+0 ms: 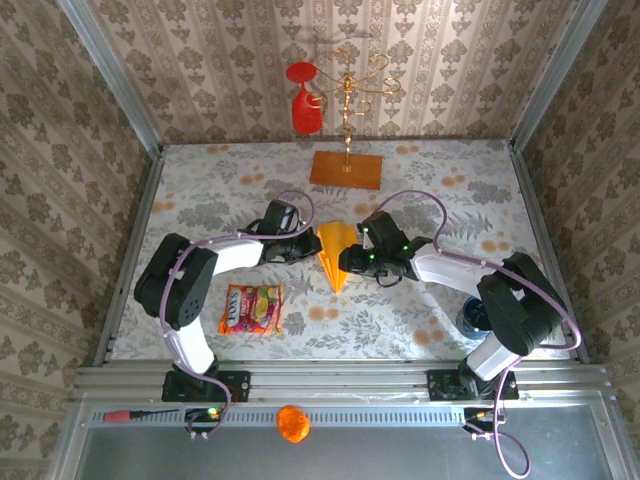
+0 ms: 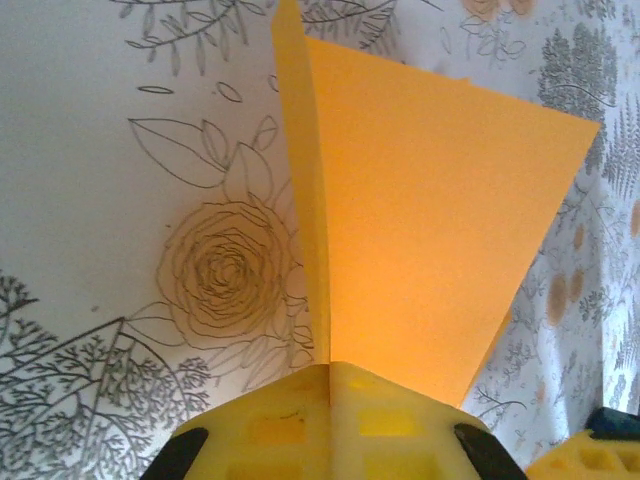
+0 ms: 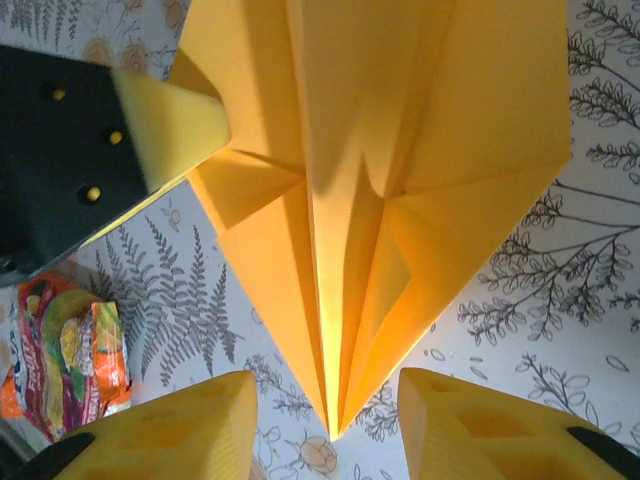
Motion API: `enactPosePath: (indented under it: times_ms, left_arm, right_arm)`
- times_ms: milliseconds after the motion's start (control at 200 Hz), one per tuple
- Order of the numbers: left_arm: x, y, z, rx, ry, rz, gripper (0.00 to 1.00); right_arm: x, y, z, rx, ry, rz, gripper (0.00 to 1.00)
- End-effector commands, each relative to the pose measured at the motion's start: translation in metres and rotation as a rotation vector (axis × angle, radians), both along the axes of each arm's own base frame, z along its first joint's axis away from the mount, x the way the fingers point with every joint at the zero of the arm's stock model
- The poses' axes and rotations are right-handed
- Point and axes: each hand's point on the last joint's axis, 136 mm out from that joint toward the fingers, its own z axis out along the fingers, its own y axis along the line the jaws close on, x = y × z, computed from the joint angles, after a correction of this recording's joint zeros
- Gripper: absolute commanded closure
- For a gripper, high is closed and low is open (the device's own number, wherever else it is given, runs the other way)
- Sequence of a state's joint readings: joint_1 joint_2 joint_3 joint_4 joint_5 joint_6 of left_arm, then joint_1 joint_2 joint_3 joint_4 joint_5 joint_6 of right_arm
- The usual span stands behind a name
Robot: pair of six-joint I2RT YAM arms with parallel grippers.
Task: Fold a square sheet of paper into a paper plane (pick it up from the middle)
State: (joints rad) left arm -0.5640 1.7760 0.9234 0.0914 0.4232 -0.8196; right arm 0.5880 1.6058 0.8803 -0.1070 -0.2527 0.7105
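Your floral-print surface [image 1: 420, 180] carries a snack packet [image 1: 252, 308] near the front-left corner and an orange board [image 1: 346, 170] with gold stand [image 1: 347, 100] by the back edge; the paper plane [image 1: 335, 250] is over the middle.

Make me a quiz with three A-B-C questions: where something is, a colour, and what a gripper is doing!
1. Where is the colourful printed snack packet?
A) flat on the flowery table by the left arm
B) on a gold stand
C) in the right gripper
2. What colour is the folded paper plane?
A) blue
B) yellow-orange
C) green
3. What is the left gripper doing?
A) standing wide open
B) squeezing the packet
C) pinching the plane
Answers: 1 A, it lies beside that arm in the top view. 2 B, all views show that colour. 3 C, its jaws press together with the paper between.
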Motion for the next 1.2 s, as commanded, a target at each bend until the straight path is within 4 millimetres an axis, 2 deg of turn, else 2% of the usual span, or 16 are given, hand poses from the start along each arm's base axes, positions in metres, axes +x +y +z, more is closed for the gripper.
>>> enactPosePath:
  times_ms: [0, 375, 530, 735, 1000, 1195]
  left_arm:
    - [-0.001, -0.007, 0.013, -0.019, -0.01, -0.008, 0.93]
    - [-0.001, -0.007, 0.011, -0.008, -0.008, -0.011, 0.93]
    - [-0.001, -0.008, 0.011, -0.009, -0.01, -0.013, 0.93]
    - [-0.001, -0.009, 0.012, -0.015, -0.008, -0.016, 0.94]
    - [-0.001, -0.01, 0.012, -0.019, -0.004, -0.021, 0.94]
    - [-0.002, -0.01, 0.012, -0.023, -0.005, -0.026, 0.93]
  right_arm:
    - [0.003, 0.001, -0.008, -0.041, 0.021, 0.002, 0.61]
    - [0.009, 0.0, -0.025, -0.094, 0.057, -0.004, 0.56]
    - [0.009, 0.013, -0.025, -0.04, 0.061, 0.03, 0.57]
    - [0.006, 0.025, -0.025, -0.031, 0.062, 0.085, 0.52]
    - [0.005, 0.025, -0.03, -0.15, 0.049, 0.098, 0.44]
    - [0.007, 0.021, -0.038, -0.228, 0.058, 0.091, 0.45]
